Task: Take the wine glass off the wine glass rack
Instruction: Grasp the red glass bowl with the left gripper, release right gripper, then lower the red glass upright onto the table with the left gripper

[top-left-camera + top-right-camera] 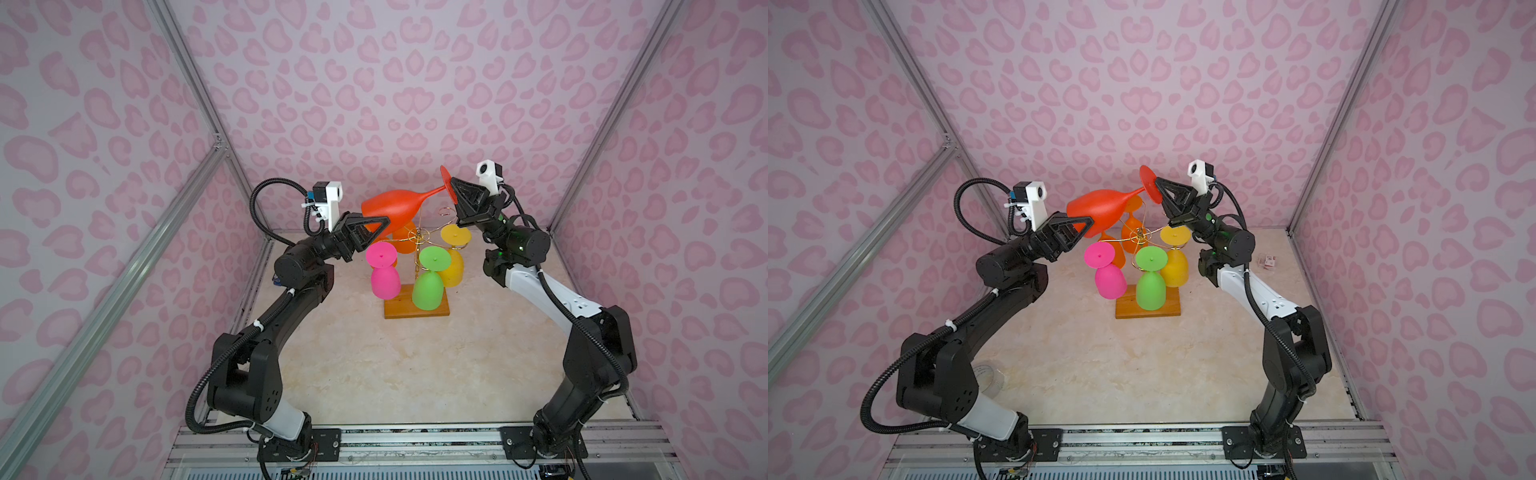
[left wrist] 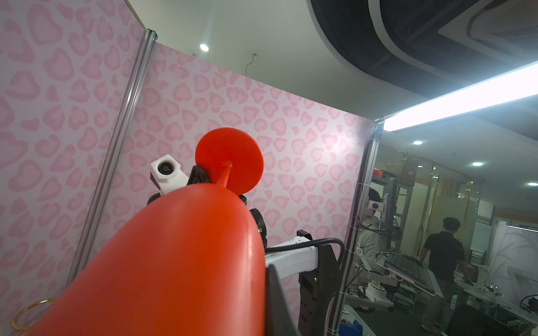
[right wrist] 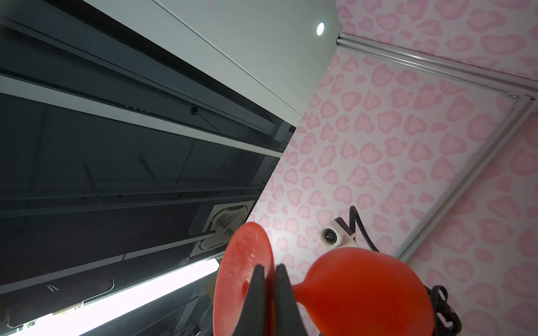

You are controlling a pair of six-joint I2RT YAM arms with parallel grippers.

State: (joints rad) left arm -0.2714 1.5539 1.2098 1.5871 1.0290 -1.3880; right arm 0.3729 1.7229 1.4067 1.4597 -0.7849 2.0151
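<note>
My left hand (image 1: 384,224) is clenched on the mouth end of the red wine glass (image 1: 392,208), at the rim of its bowl. My right hand (image 1: 454,183) is pinched shut on the edge of its foot disc. The glass lies nearly on its side between them, foot end higher. It is in the air above the wine glass rack (image 1: 440,309) and clear of the gold wire.

My worry is that two hands are locked on one stiff thing. If the arms move out of step, I expect the glass to twist in a grip or slip. The pinch on the thin foot looks the weaker hold. A drop would land on the hanging glasses below and could swing them off or tip the rack. Lowering too early would clip the wire arms.

I count six glasses: the red one I hold and five hanging bowl-down. Those are one pink (image 1: 385,278), one green (image 1: 428,291), one yellow (image 1: 455,270) and two orange (image 1: 1133,220) (image 1: 1117,253). There is one rack, standing on the surface (image 1: 374,365), and two arms.
</note>
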